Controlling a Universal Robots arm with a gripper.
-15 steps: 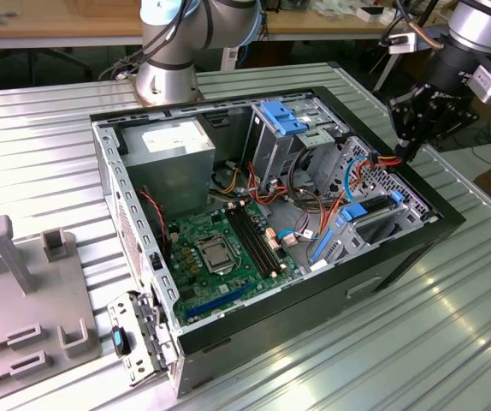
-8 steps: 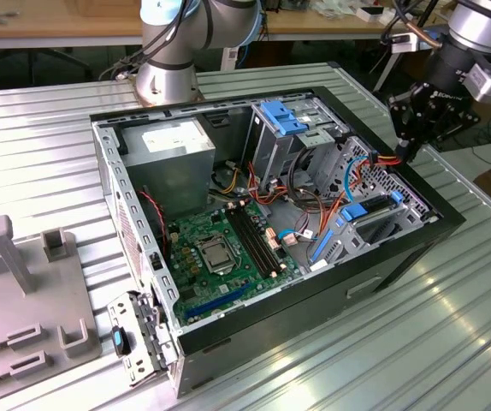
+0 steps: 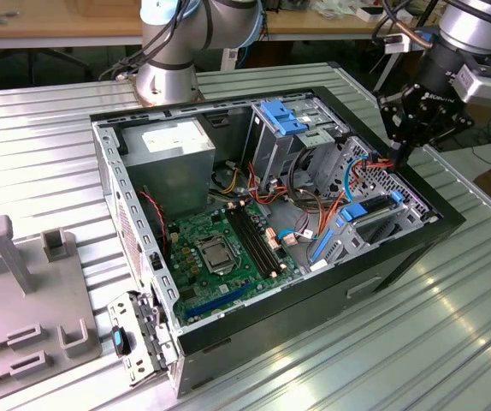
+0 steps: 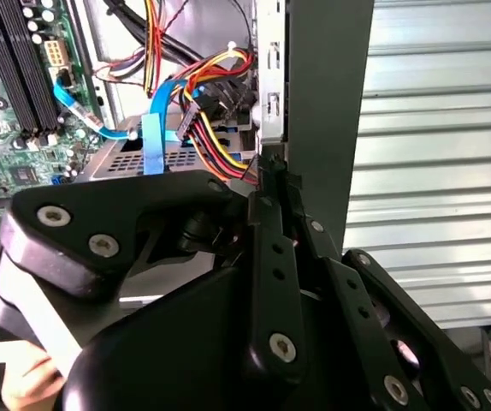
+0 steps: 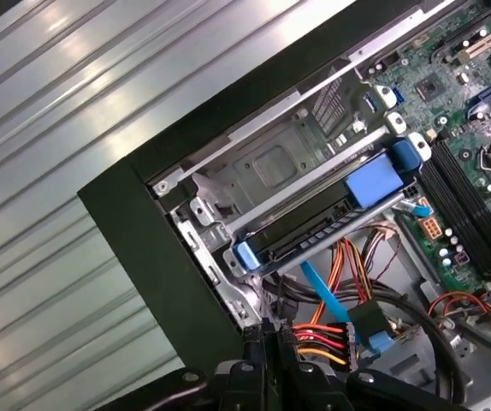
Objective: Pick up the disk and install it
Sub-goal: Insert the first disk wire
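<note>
Gripper (image 4: 267,175) fingers look nearly closed, tips apparently gripping the bundle of red, orange and yellow power wires (image 4: 215,128) at the inner edge of the PC case (image 3: 417,248); in the exterior view it hangs over the case's end on that view's right. Disk (image 5: 301,229) lies near, just past the wires, slotted flat in the metal drive cage (image 5: 271,163), w/ blue rails along its long sides and a blue tab toward the motherboard (image 5: 451,111); gripper isn't touching it. Judgement: disk is stiff, dense for its size, smooth-bodied so prob slippery, and shock-sensitive; best taken by the plastic rails across the narrow width, clear of connector end and cables
</note>
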